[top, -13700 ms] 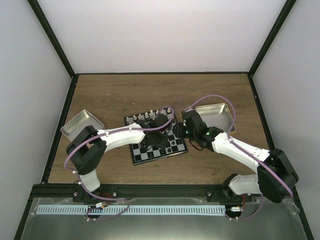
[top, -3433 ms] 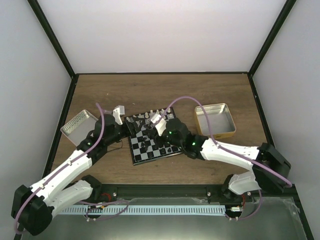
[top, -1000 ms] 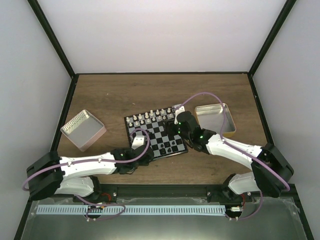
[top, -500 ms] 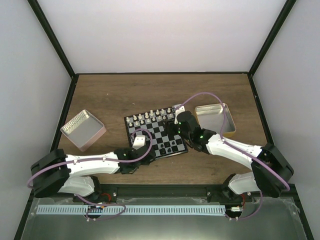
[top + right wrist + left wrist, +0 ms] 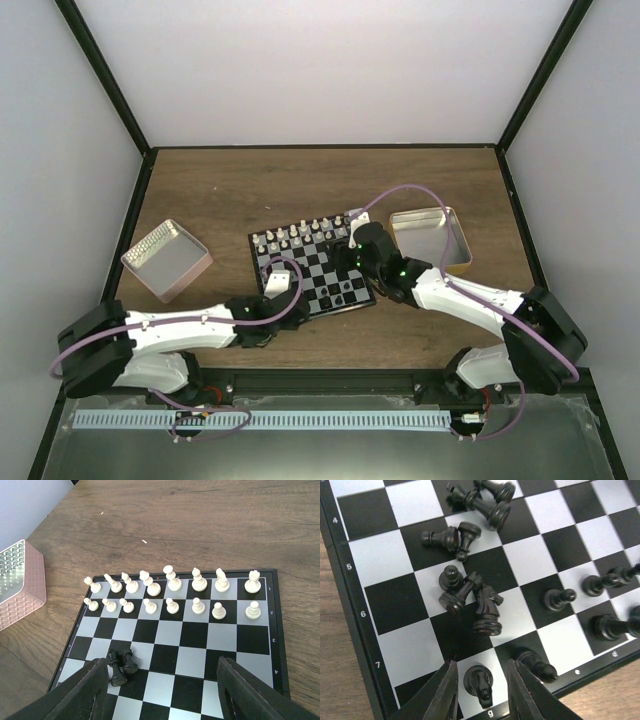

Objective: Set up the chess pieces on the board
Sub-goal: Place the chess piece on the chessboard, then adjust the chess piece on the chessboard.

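Observation:
The board [image 5: 318, 268] lies mid-table, turned a little. In the left wrist view my left gripper [image 5: 481, 663] hangs low over the board's [image 5: 400, 600] edge row. Its jaws are slightly apart either side of a black piece [image 5: 479, 682] that stands free on a light square. Beside that one another black piece [image 5: 535, 663] stands upright. Several more black chess pieces lie toppled in a heap [image 5: 470, 597], and a few stand at the right [image 5: 559, 599]. My right gripper [image 5: 161, 662] is wide open above the board [image 5: 225, 635], holding nothing. Two black pieces [image 5: 120, 666] lie near its left finger.
White pieces [image 5: 172, 592] fill two rows on the far side of the board. A pink-sided tin [image 5: 165, 260] sits at the left and a gold-rimmed tin [image 5: 428, 238] at the right. The pink tin [image 5: 17, 585] also shows in the right wrist view. Enclosure walls ring the table.
My left gripper's jaws have parted and let go of the black piece, which now stands on the board's edge row. The right arm has shifted and risen a little.

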`<act>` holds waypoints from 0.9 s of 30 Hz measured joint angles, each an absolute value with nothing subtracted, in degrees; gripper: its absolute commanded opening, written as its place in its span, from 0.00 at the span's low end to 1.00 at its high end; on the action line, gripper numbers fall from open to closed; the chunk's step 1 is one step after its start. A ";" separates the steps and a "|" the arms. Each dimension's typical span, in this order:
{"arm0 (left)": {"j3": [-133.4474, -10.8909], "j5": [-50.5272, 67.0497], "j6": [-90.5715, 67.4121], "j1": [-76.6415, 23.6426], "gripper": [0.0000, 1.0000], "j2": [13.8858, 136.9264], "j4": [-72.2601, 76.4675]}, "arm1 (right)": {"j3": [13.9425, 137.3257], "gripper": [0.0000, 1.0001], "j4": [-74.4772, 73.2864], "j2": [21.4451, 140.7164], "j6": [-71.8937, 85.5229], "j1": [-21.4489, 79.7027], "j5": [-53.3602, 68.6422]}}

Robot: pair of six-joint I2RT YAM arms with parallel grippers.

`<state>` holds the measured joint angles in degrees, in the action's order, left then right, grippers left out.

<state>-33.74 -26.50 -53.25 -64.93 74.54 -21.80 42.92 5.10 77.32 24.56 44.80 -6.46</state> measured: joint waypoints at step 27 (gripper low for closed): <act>-30.63 -9.98 -47.66 -50.98 0.34 57.32 -19.35 | 55.90 0.52 -6.94 95.24 25.06 44.75 7.11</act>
<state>-30.63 -9.98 -47.66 -50.98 57.32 -19.35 55.90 -6.94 95.24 25.06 44.75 7.11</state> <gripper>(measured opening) 0.341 0.524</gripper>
